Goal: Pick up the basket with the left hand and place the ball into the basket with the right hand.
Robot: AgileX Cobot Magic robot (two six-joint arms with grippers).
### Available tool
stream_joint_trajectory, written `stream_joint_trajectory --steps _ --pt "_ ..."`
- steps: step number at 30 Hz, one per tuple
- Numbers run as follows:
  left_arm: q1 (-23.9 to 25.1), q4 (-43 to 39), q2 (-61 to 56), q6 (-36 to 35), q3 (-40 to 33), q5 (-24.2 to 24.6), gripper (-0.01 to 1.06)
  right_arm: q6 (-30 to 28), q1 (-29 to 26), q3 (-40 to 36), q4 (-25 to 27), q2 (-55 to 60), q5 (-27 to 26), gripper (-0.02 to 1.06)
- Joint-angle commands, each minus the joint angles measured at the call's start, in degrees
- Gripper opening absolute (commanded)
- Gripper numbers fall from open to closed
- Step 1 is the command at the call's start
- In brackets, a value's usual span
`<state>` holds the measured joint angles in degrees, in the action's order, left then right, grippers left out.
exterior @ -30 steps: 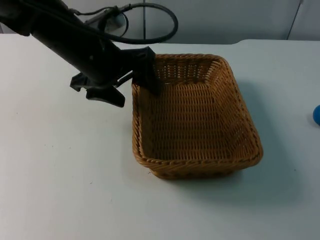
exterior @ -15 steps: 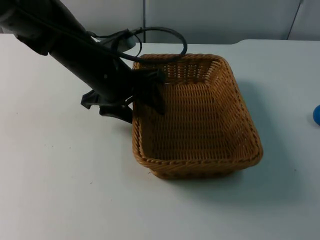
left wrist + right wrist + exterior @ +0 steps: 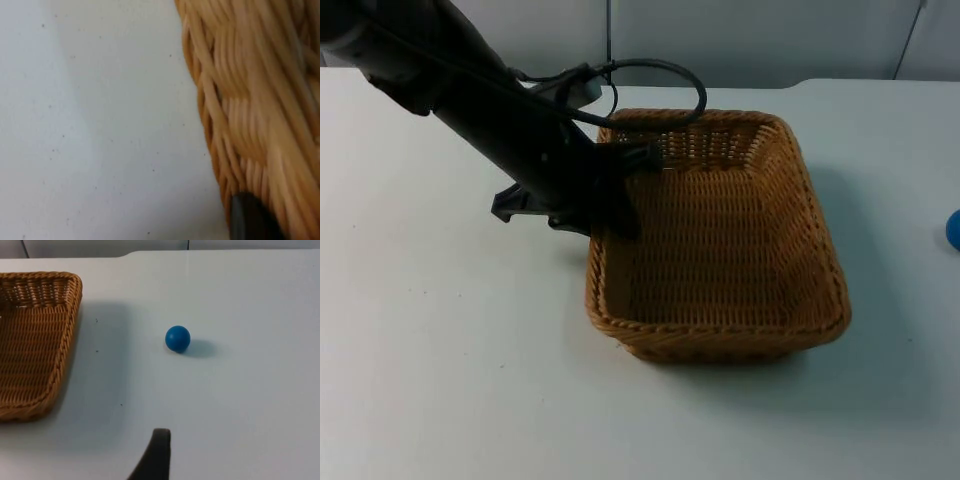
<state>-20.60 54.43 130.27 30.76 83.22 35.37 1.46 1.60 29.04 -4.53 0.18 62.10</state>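
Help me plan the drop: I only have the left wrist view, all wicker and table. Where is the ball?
Observer: The blue ball lies on the white table, on the right arm's side of the basket and apart from it.
Operator: Anything in the basket?
Observer: No, its floor is bare.
Operator: Where are the grippers?
Observer: The left gripper is at the basket's left wall near the far corner; the right gripper waits above the table, short of the ball.
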Motion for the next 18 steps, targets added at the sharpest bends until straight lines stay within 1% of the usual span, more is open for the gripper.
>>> stream_joint_trajectory --steps 1,2,3,5,11,18 --pt "-0.48 0.47 -0.12 -1.59 0.25 -0.83 0.14 0.02 -0.47 0.05 -0.16 -0.18 -0.34 0.82" --pt "-0.48 0.47 -0.12 -1.59 0.25 -0.83 0.14 0.02 -0.47 0.05 -0.16 -0.18 -0.34 0.82" --pt "-0.48 0.47 -0.12 -2.06 0.25 -1.13 0.11 0.02 -0.47 0.05 -0.27 -0.18 -0.34 0.82" --pt "-0.48 0.47 -0.12 -2.90 0.25 -1.46 0.00 0.02 -0.47 0.05 -0.27 -0.18 -0.34 0.82" --pt "-0.48 0.47 -0.24 -6.21 0.15 -1.46 0.00 0.02 -0.47 0.05 -0.27 -0.18 -0.34 0.82" --pt "-0.16 -0.59 -3.85 -10.24 -0.71 -0.62 0.00 0.02 -0.47 0.05 -0.27 -0.18 -0.34 0.82"
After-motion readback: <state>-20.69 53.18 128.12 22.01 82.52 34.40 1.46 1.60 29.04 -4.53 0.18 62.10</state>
